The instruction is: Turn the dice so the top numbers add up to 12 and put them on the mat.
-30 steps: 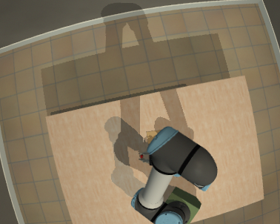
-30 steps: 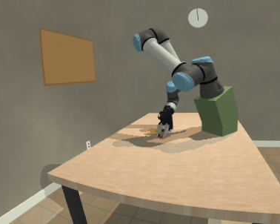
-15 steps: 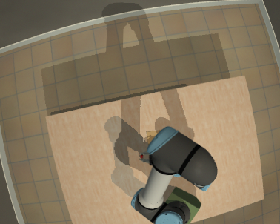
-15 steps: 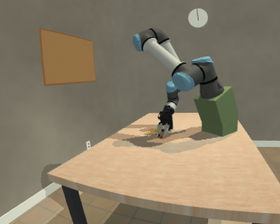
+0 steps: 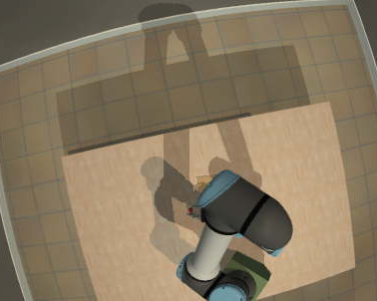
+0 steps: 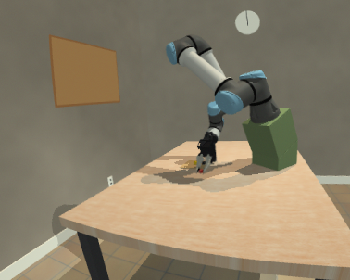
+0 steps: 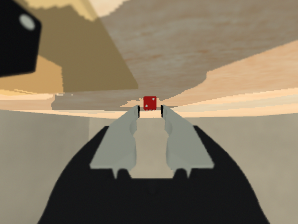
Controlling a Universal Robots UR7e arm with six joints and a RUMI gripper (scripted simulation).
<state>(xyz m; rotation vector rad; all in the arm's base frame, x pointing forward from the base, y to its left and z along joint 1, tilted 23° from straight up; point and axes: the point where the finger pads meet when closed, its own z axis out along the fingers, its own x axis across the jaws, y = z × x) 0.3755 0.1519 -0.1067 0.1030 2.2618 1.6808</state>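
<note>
A small red die (image 7: 150, 102) lies on the wooden table right at my fingertips, and also shows in the top and exterior views (image 5: 190, 210) (image 6: 201, 171). My gripper (image 7: 150, 106) points down at the table with its fingers set narrowly apart. The die sits in the gap, with a sliver of room on each side. A tan mat (image 5: 203, 180) lies just beyond the die, partly under the arm, and appears in the wrist view (image 7: 85, 55) at the upper left. A black block with a pale dot (image 7: 17, 35), possibly another die, is at the wrist view's left edge. A third die is not visible.
The arm stands on a green pedestal (image 6: 271, 139) at the table's back right corner. The arm's upper links (image 5: 242, 209) hide part of the mat from above. The table's edges are far from the gripper.
</note>
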